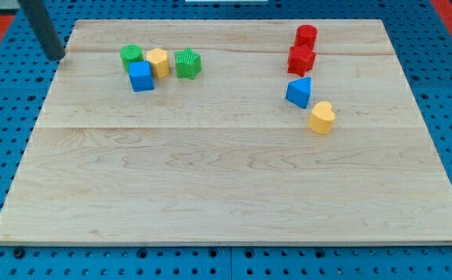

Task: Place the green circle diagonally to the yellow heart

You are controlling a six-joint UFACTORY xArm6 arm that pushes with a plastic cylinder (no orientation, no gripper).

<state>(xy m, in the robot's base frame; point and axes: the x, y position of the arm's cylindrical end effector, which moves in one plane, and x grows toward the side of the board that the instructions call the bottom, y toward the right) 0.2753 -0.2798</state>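
Observation:
The green circle (131,54) sits near the view's top left of the wooden board (226,187), touching a blue cube (141,76) and close to a yellow hexagon (159,61). The yellow heart (321,117) lies at the view's right, just below a blue triangle (299,92). My tip (55,57) stands off the board's top left corner, left of the green circle and apart from it.
A green star (187,63) sits right of the yellow hexagon. A red cylinder (306,36) and a red star (301,58) stand above the blue triangle. A blue pegboard (0,140) surrounds the board.

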